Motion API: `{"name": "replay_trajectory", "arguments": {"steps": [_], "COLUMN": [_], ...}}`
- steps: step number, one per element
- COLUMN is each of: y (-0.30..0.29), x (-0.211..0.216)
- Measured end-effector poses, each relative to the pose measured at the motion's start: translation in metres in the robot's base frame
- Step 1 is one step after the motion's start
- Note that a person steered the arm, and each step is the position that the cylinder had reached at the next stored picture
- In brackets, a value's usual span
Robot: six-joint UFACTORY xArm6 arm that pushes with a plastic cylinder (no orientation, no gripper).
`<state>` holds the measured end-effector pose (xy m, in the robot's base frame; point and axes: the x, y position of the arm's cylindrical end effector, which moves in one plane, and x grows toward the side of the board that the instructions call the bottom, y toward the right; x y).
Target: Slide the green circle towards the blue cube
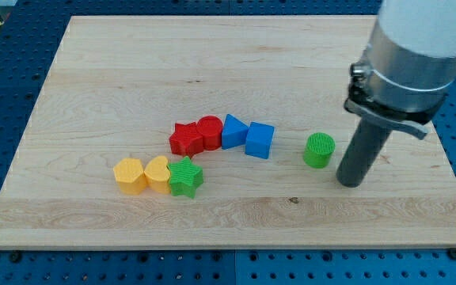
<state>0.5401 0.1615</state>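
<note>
Resting my tip (352,182) just right of green circle (319,150) | blue cube (260,140) left | tool: bare rod, no jaws

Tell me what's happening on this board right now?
A robot arm with a rod is working to push the green circle leftward to the blue cube. My tip sits just to the view's right of the circle, slightly lower; contact isn't clear. A gap of bare board separates the circle from the cube.

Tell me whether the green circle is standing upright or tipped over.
Upright. The green circle shows its round ridged top face upward and sits flat on the board, apart from the blue cube, with my tip just right of it.
</note>
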Motion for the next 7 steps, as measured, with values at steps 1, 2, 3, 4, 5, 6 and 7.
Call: {"name": "replay_trajectory", "arguments": {"steps": [1,2,3,4,5,6,7], "y": [0.008,0.008,0.001,-0.003,-0.007,-0.013,-0.02], "x": [-0.02,-0.04,-0.046,-0.045,-0.041,-0.041,-0.041]}}
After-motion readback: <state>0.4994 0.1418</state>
